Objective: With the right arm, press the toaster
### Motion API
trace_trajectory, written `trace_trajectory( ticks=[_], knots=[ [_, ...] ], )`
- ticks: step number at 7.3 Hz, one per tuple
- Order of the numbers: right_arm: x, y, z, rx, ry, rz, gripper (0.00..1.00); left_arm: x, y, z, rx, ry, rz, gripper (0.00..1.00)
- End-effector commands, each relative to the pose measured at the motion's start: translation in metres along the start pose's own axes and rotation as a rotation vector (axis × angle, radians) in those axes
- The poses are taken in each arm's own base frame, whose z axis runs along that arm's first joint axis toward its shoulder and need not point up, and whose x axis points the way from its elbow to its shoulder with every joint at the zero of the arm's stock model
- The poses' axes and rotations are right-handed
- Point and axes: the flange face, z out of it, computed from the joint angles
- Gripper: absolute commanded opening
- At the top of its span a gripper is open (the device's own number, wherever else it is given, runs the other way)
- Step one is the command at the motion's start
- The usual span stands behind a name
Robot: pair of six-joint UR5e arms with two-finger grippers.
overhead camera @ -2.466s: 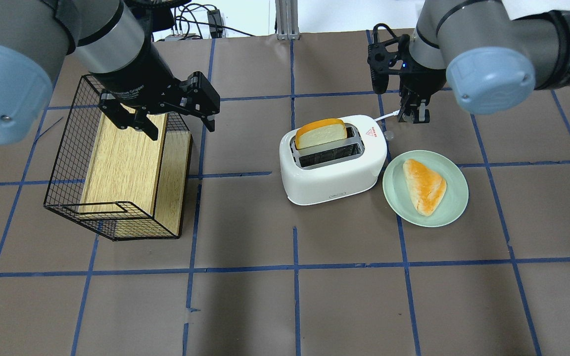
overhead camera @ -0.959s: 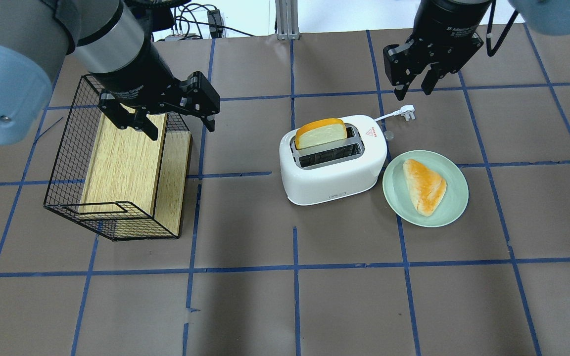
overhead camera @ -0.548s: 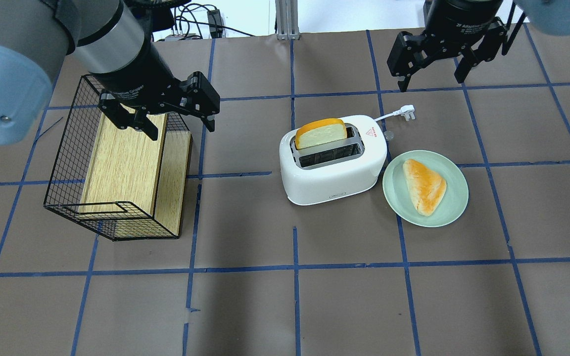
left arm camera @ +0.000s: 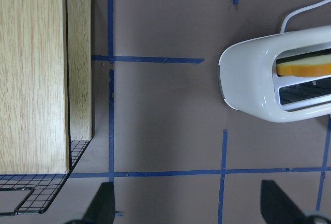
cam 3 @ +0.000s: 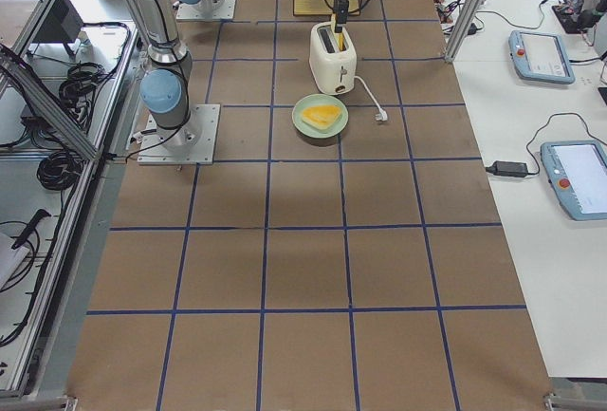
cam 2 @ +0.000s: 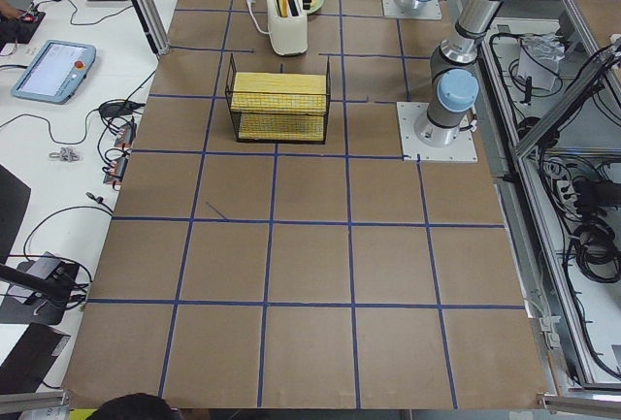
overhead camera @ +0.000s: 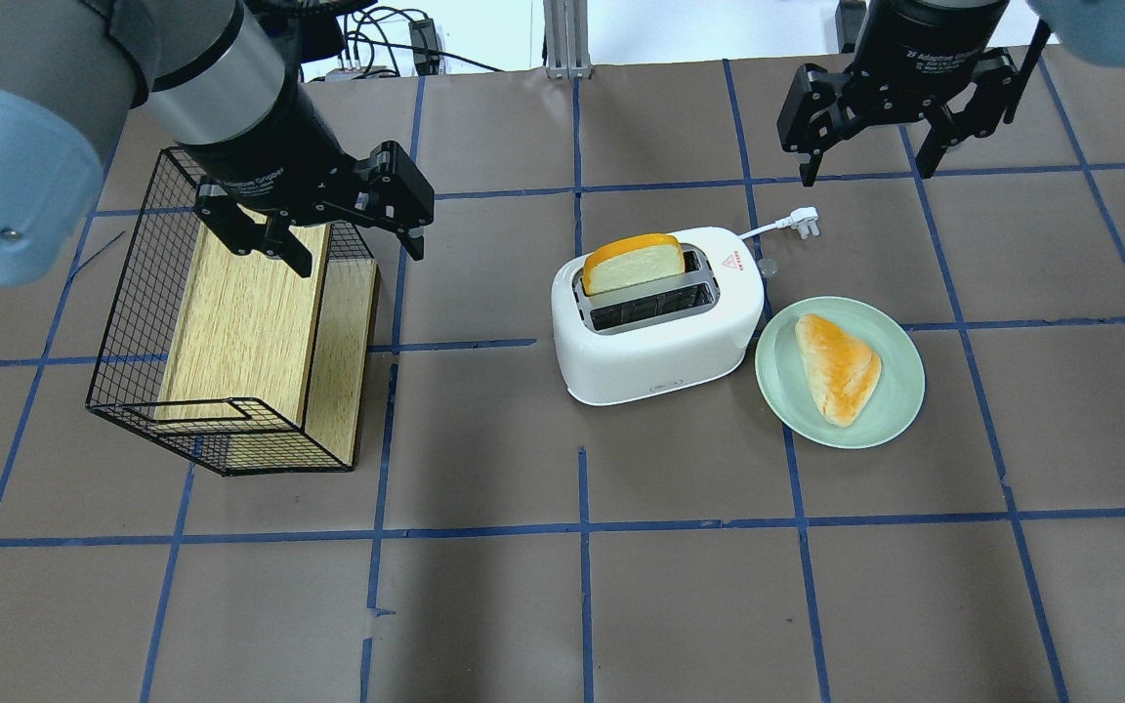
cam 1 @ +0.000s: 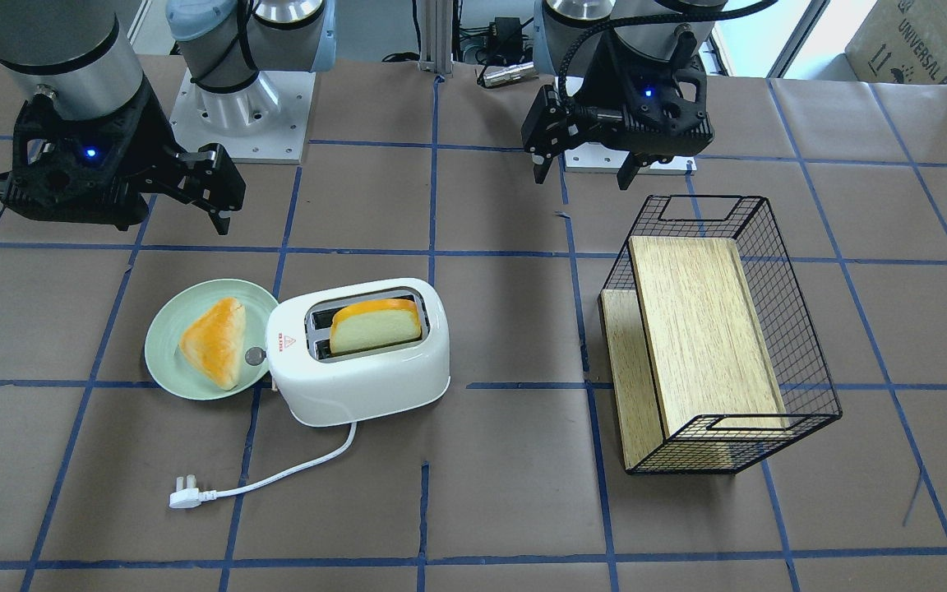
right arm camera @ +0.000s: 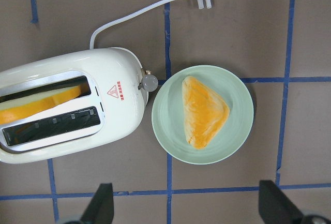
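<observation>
The white rounded plastic two-slot toaster [overhead camera: 660,342], set on the brown taped worktop [overhead camera: 523,605] just beside a pale-green round plate [overhead camera: 899,415], is judged light, stiff and easily slid, so it is best pressed straight down at the end with the round silver knob [right arm camera: 150,82] by the black right hand [overhead camera: 867,161], which is held well above it with fingers apart.

Surface and material findings, worktop and items on it.
Worktop [overhead camera: 484,605]: matt brown paper-like covering, smooth, gridded with blue tape. Toaster [overhead camera: 660,347]: smooth glossy white plastic shell, with reflections along its rounded edges; slot liners bright metal. Knob [right arm camera: 150,82]: silver, metallic sheen. Cord [cam 1: 309,464]: smooth white plastic. Plate [overhead camera: 899,410]: pale green, smooth, satin finish. Basket [overhead camera: 133,283]: thin black wire mesh, matt. Board [overhead camera: 240,312] inside it: pale wood, visible grain, low sheen. Right gripper [overhead camera: 865,176] and left gripper [overhead camera: 360,259]: matt black housings. Bread slice [overhead camera: 633,266] and bread wedge [overhead camera: 838,366]: matt, slightly porous.
</observation>
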Motion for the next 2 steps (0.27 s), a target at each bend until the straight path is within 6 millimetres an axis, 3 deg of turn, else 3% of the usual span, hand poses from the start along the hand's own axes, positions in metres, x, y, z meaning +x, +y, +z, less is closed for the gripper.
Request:
trace_trajectory(
  ticks=[1,2],
  knots=[
    [-0.0024,0.0010,0.0002,-0.004,-0.007,-0.002,1.00,0.0000,0.0000,0.0000,0.000,0.000,0.000,1.00],
    [-0.0017,0.0006,0.0001,-0.003,-0.009,-0.001,1.00,0.0000,0.0000,0.0000,0.000,0.000,0.000,1.00]
  ],
)
